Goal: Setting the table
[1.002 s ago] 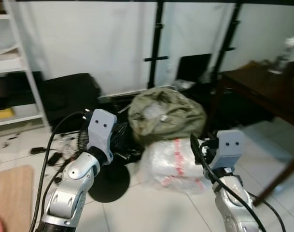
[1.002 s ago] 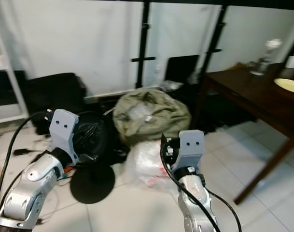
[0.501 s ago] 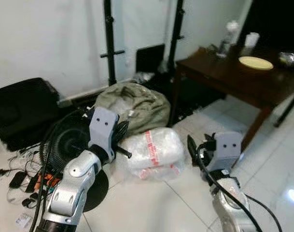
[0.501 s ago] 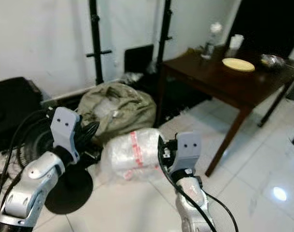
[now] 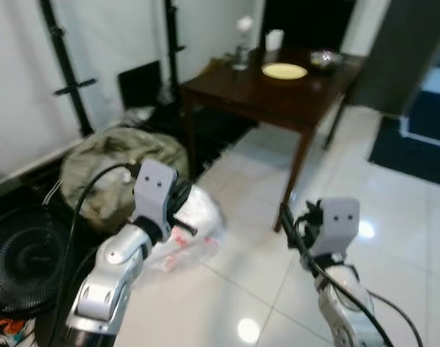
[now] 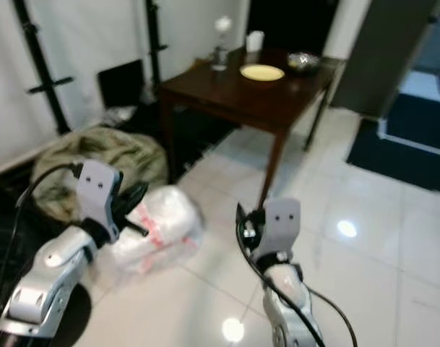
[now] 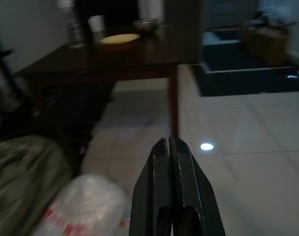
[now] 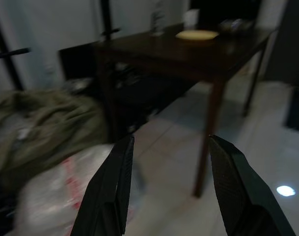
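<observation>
Head-camera views show a dark wooden table (image 5: 277, 101) standing well ahead on pale glossy floor tiles (image 5: 393, 195), with a yellow plate (image 5: 285, 71), a white cup (image 5: 274, 39), a bottle (image 5: 240, 54) and a small bowl (image 5: 325, 58) on its top, while both silver arms are raised in the foreground above an olive bag (image 5: 111, 170) and a clear plastic bundle with red tape (image 5: 191, 231). Left wrist view has the left gripper (image 7: 170, 147) with its two black fingers pressed together and nothing between them, pointing toward the table's near leg. Right wrist view has the right gripper (image 8: 169, 162) with its fingers spread wide apart and bare, framing the table leg and the plate beyond.
</observation>
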Controlling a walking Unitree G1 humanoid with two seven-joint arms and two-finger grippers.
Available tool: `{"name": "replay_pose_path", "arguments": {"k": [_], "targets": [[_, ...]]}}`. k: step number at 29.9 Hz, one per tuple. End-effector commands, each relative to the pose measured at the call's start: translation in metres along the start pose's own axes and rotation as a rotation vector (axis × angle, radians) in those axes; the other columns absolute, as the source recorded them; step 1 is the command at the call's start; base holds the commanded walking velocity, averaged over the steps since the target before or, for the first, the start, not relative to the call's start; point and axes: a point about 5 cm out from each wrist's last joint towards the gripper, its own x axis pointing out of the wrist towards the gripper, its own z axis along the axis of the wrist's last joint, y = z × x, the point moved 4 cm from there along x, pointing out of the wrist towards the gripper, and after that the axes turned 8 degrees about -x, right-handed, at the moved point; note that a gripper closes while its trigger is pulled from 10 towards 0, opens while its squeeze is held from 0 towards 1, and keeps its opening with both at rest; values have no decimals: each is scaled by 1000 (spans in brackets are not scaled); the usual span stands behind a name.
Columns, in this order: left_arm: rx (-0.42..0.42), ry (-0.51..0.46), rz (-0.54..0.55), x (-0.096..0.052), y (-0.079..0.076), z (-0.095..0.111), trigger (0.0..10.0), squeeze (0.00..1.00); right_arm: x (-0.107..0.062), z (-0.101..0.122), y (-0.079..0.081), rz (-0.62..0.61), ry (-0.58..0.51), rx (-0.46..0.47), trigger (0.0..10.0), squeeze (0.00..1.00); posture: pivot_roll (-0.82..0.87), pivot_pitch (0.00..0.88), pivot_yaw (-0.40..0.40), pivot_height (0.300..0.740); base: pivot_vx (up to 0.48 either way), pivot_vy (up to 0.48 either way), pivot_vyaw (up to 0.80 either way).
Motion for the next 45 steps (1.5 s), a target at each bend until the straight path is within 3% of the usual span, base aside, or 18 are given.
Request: {"name": "replay_pose_path", "arguments": {"k": [1,34,45], "targets": [[1,18,11,-3,4,-5,10000,0,-2,-3,3,5,10,5,10000,0,14,43,85,740,0,0,-781],[-11,26,14,0,4,-7,10000,0,-2,-2,2,-7,6,6,10000,0,9,42,91,740,0,0,-781],[-58,30,48,0,10,-8,10000,0,-2,-2,3,-6,7,8,10000,0,10,45,91,740,0,0,-781]]}}
